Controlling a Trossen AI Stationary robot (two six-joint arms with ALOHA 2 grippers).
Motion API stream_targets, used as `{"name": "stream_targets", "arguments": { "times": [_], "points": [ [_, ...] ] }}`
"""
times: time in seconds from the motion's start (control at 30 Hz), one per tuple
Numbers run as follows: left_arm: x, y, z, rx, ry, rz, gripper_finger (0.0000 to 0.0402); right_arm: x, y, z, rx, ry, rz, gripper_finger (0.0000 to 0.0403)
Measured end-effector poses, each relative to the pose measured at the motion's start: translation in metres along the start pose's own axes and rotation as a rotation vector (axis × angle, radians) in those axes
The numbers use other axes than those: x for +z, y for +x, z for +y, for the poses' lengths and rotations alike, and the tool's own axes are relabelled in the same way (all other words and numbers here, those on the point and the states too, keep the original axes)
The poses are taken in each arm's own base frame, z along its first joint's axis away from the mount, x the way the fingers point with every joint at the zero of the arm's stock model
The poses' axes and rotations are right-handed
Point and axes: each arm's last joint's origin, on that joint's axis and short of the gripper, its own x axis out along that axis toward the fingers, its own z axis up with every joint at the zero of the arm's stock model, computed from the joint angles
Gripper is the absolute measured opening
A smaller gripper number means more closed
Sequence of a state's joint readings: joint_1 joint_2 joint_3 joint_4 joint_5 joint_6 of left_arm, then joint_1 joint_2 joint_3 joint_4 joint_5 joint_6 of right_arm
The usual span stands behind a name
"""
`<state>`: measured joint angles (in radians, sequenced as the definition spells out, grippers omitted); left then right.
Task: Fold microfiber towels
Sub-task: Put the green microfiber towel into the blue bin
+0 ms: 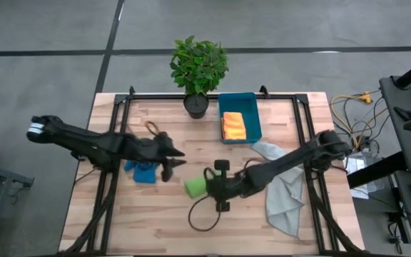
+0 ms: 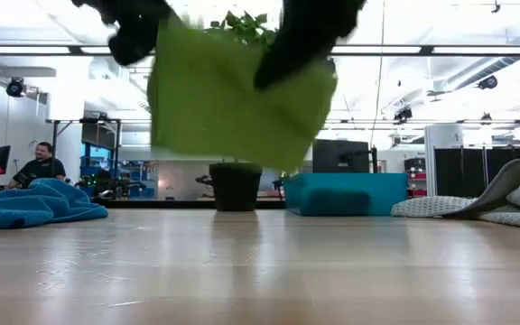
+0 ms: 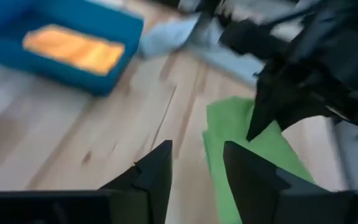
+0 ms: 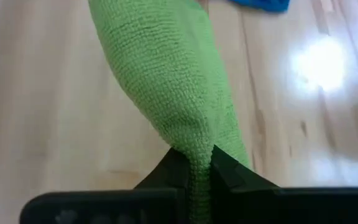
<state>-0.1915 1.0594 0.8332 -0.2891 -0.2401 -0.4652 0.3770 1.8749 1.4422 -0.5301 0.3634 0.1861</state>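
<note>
The right gripper [image 4: 197, 163] pinched the lime green towel [image 4: 166, 81], its length stretching straight ahead from the fingers; the left gripper [image 3: 196, 163] stood partly open beside it

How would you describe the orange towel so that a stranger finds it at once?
Look at the potted plant on the table's far edge. Beside it stands a teal bin, and the orange towel lies folded inside. It is the only towel in a container.
</note>
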Motion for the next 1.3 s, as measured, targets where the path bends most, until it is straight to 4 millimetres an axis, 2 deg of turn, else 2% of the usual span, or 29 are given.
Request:
{"name": "stream_targets", "arguments": {
  "times": [0.2, 0.3, 0.43, 0.6, 0.83, 1.17, 1.3],
  "points": [
    [0.014, -0.049, 0.001, -0.108, -0.040, -0.168, 0.0129, 0.014, -0.048, -0.035, 0.130, 0.247, -0.045, 0.0012],
    [0.016, -0.061, 0.002, -0.136, -0.046, -0.201, 0.0129, 0.016, -0.068, -0.053, 0.141, 0.382, -0.075, 0.0012],
    [0.013, -0.061, 0.000, -0.148, -0.038, -0.187, 0.0129, 0.012, -0.089, -0.076, 0.133, 0.523, -0.123, 0.0012],
    [0.003, -0.045, -0.010, -0.170, -0.041, -0.120, 0.0129, -0.011, -0.103, -0.099, 0.115, 0.677, -0.176, 0.0012],
    [-0.011, -0.010, -0.035, -0.251, -0.017, -0.033, 0.0129, -0.065, -0.099, -0.130, 0.148, 0.982, -0.361, 0.0012],
    [-0.017, 0.044, -0.064, -0.349, -0.041, -0.127, 0.0129, -0.151, -0.073, -0.175, 0.188, 1.433, -0.642, 0.0012],
    [-0.016, 0.057, -0.070, -0.361, -0.048, -0.152, 0.0129, -0.172, -0.062, -0.193, 0.237, 1.535, -0.704, 0.0012]
  ]
}}
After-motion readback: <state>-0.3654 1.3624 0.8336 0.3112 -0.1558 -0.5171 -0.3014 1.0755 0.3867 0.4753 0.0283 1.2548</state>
